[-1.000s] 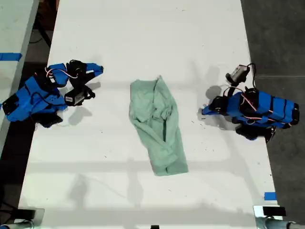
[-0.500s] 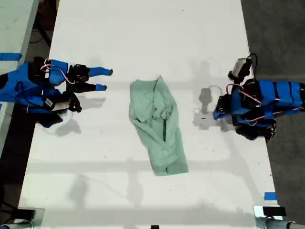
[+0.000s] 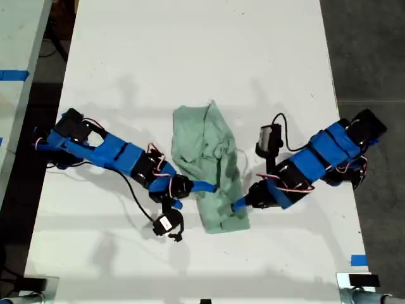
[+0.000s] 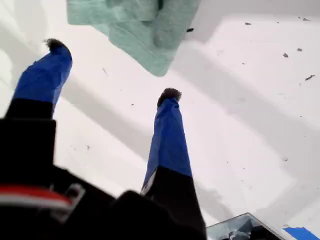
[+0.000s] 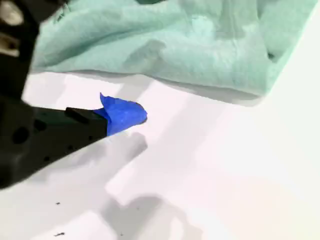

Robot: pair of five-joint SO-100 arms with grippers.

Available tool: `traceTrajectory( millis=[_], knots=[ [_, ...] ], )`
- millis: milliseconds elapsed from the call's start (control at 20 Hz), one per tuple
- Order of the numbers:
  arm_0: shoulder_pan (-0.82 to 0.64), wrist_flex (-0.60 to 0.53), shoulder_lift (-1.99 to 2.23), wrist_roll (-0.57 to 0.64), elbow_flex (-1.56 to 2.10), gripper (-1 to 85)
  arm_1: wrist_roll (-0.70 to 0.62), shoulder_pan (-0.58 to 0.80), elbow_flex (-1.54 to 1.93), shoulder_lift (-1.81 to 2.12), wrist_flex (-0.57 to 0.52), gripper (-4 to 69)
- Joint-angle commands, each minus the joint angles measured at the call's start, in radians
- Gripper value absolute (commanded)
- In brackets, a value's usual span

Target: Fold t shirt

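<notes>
The t shirt [image 3: 205, 158] lies crumpled near the middle of the white table [image 3: 190, 50]. It is bunched into a long, wrinkled strip that runs from the far side toward the near side, slanting a little to the exterior view's right. Its far end is broader and its near end is a folded lump.

My first gripper [image 3: 239, 206] reaches in from the exterior view's right and sits at the right edge of the shirt's near end. In the first wrist view its jaws [image 4: 110, 70] stand wide apart with nothing between them. Both blue fingertips [image 4: 170, 95] are over bare table, and a corner of the shirt [image 4: 135, 25] lies just beyond them, apart from both. Dark specks dot the table past that corner. A strip of blue tape [image 3: 358, 259] marks the near right edge of the table in the exterior view.

My second gripper [image 3: 205, 188] comes in from the exterior view's left, its arm stretched low across the table. In the exterior view a blue finger overlaps the shirt's left side about halfway along. The second wrist view shows only one blue fingertip [image 5: 125, 112], just beside the shirt's edge [image 5: 175, 40] and not clearly touching it. Its jaws stand wide open.
</notes>
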Motion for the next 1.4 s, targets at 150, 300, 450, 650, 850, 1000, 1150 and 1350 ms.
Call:
traceTrajectory(
  millis=[150, 300, 450, 650, 850, 1000, 1150, 1350],
  knots=[
    [0.055, -0.238, -0.08, -0.018, -0.069, 65.9, -0.006, -0.014, -0.038, -0.107, -0.129, 30.1],
    [0.025, -0.33, -0.135, 0.069, -0.069, 35.6, -0.029, -0.002, -0.038, -0.161, -0.175, 29.2],
    [-0.021, -0.425, -0.193, 0.198, -0.058, -0.3, -0.046, 0.0, -0.038, -0.16, -0.187, 27.9],
    [-0.015, -0.426, -0.199, 0.158, -0.054, 29.7, -0.051, -0.006, -0.04, -0.149, -0.173, 26.3],
    [-0.02, -0.494, -0.219, 0.262, -0.054, -0.3, -0.048, -0.006, -0.04, -0.143, -0.161, 24.8],
    [-0.011, -0.468, -0.216, 0.261, -0.049, -0.3, -0.041, -0.006, -0.029, -0.147, -0.181, 24.6],
    [0.002, -0.422, -0.213, 0.265, -0.043, -0.3, -0.008, -0.006, 0.012, -0.167, -0.212, 28.7],
    [0.018, -0.379, -0.204, 0.259, -0.04, -0.3, -0.002, 0.008, 0.184, -0.172, -0.382, 25.2]
  ],
)
